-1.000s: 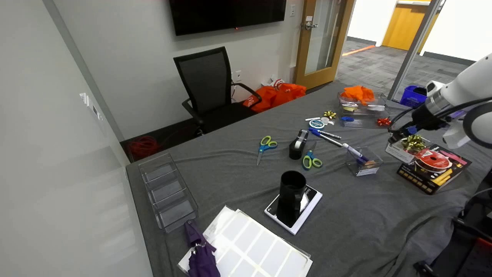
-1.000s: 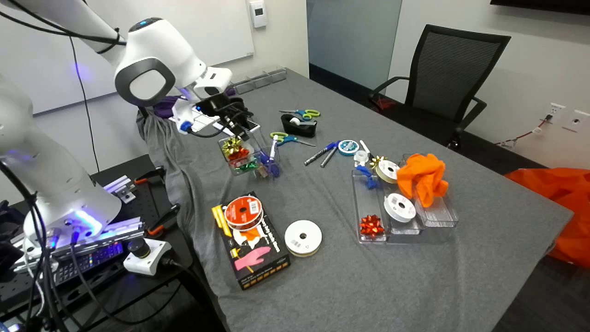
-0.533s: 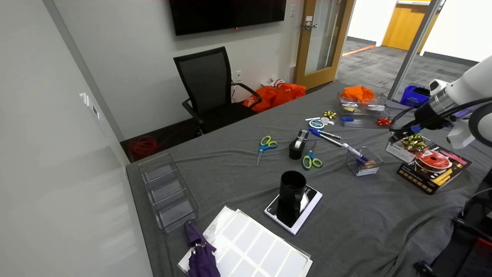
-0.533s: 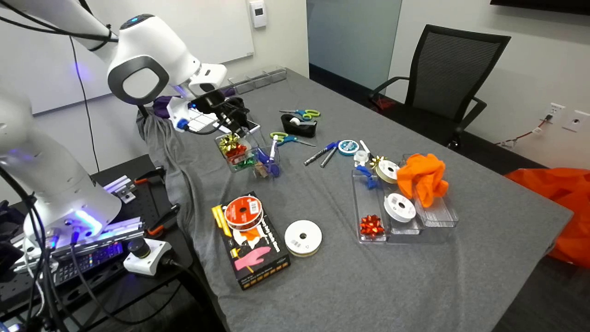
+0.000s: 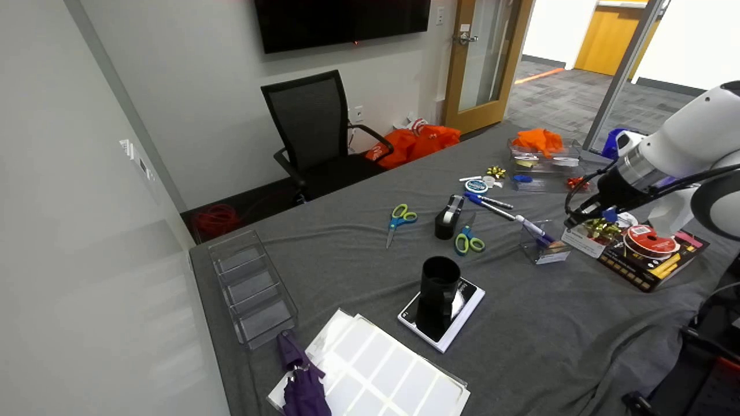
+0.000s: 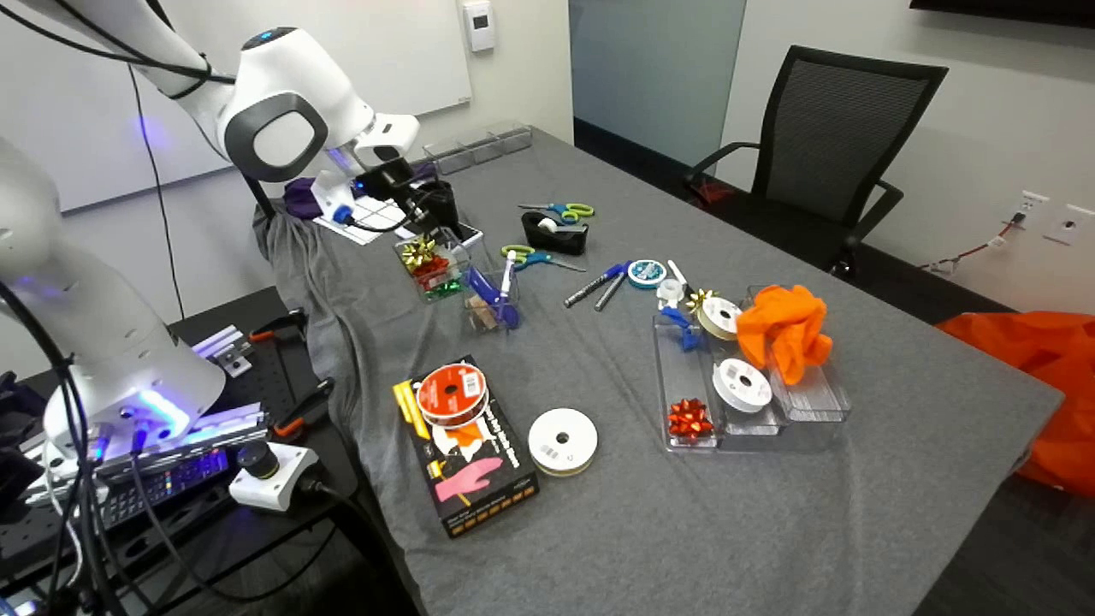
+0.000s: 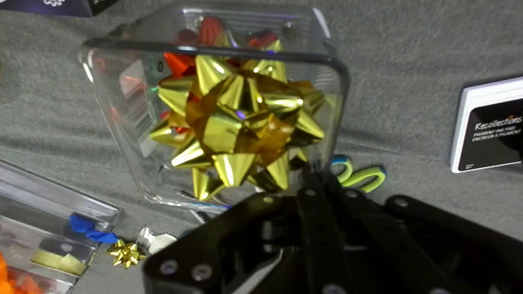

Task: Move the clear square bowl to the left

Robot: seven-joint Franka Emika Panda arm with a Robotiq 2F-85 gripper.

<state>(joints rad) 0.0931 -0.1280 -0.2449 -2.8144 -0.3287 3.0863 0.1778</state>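
Note:
My gripper is shut on the rim of the clear square bowl. The fingers pinch one corner side of it in the wrist view. The bowl holds a gold bow, with red and green bows beside and under it. In an exterior view the bowl's labelled wall shows under the gripper, beside the pen box and in front of the glove box. Another exterior view shows the gripper at the bowl's far side, above the gold bow. Whether the bowl touches the table is unclear.
A clear box with pens stands close beside the bowl. A black mug stands on an ink pad. A glove box, scissors and a tape dispenser lie nearby. Clear trays stand further off.
The gripper and the held bowl barely moved at first, then shifted left and a little down in an exterior view, nearer the pen box. The gripper stays shut; the other objects stay put.

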